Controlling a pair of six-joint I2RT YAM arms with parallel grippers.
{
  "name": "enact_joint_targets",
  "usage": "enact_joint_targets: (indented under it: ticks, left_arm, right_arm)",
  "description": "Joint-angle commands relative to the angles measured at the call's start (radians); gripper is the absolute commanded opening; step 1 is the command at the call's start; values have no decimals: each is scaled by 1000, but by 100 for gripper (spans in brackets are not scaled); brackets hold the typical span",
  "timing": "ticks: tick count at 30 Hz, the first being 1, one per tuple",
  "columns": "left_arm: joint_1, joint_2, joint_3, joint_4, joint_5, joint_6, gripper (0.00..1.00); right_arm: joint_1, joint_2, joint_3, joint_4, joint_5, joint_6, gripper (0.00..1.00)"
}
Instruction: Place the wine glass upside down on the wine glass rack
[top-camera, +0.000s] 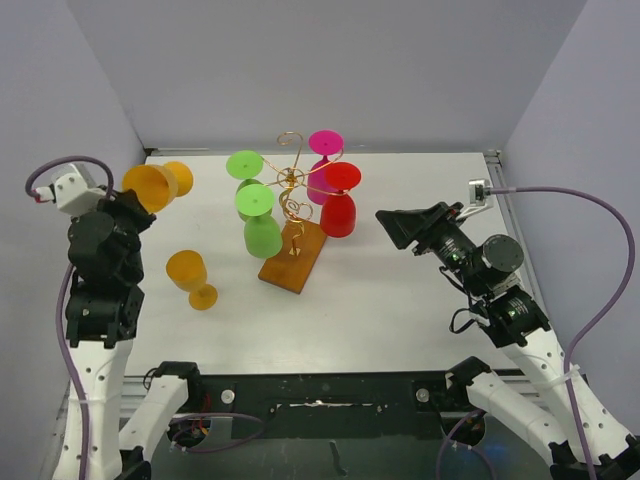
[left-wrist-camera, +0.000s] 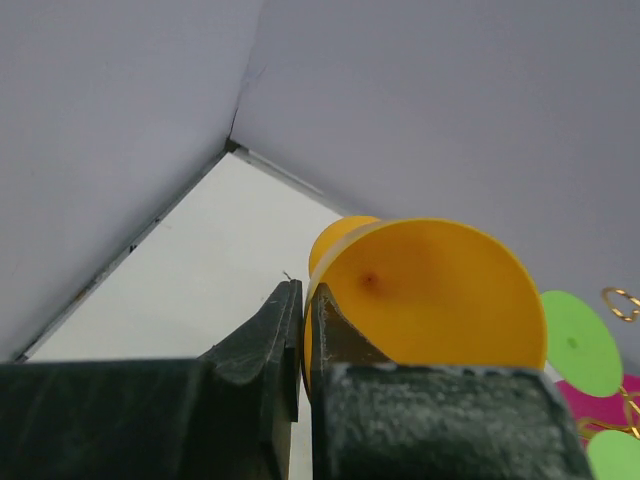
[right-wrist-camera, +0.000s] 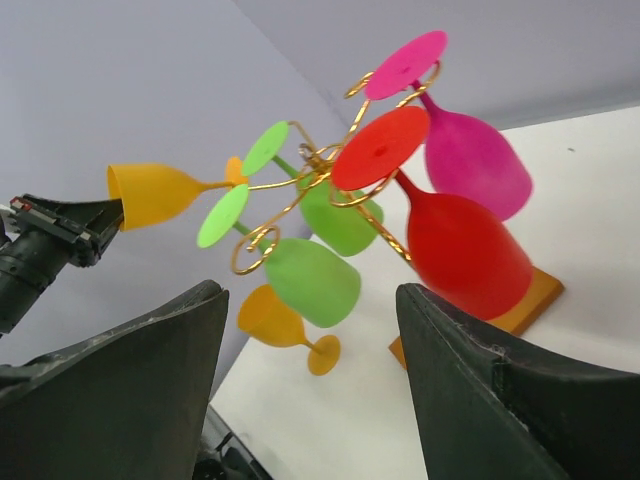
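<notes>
The left gripper (left-wrist-camera: 305, 300) is clamped on the rim of an orange wine glass (top-camera: 150, 187), its 2 fingers pinching the thin wall of the bowl between them. The glass is held in the air at the left side of the table (top-camera: 400, 300), turned roughly horizontal, with the bowl at the gripper and the stem and foot pointing toward the wine glass rack (top-camera: 290, 178). It is clear of the rack's gold scroll arms and not hung on any of them. The rack stands near the middle of the table on its wooden base (top-camera: 293, 260) and carries 4 glasses hanging upside down: 2 green glasses (top-camera: 262, 235) on the left side, and a red glass (right-wrist-camera: 460, 250) and a magenta glass (right-wrist-camera: 470, 160) on the right. A second orange glass (top-camera: 190, 275) stands upright on the table between the left arm and the rack. The right gripper (top-camera: 388, 218) hovers to the right of the rack and faces it, its fingers (right-wrist-camera: 150, 380) spread wide with nothing between them.
</notes>
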Motion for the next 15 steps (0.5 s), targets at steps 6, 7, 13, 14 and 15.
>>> enact_joint_targets:
  ticks: [6,7,13,14,15]
  left_arm:
    - [5,-164,124,93,146,-54,0]
    - [5,-173,129,118,187,-74,0]
    - [6,-189,71,376,387,-152,0]
    - [7,-187,53,416,411,-166,0]
    - [7,-185,33,454,432,-191,0]
  right_arm:
    - [16,-9,-3,277,-131,100,69]
    - [18,-3,10,282,-117,99,69]
    - [19,54,45,349,-74,166,69]
    - [22,60,42,372,-70,193,68]
    - [23,71,39,393,-61,223,68]
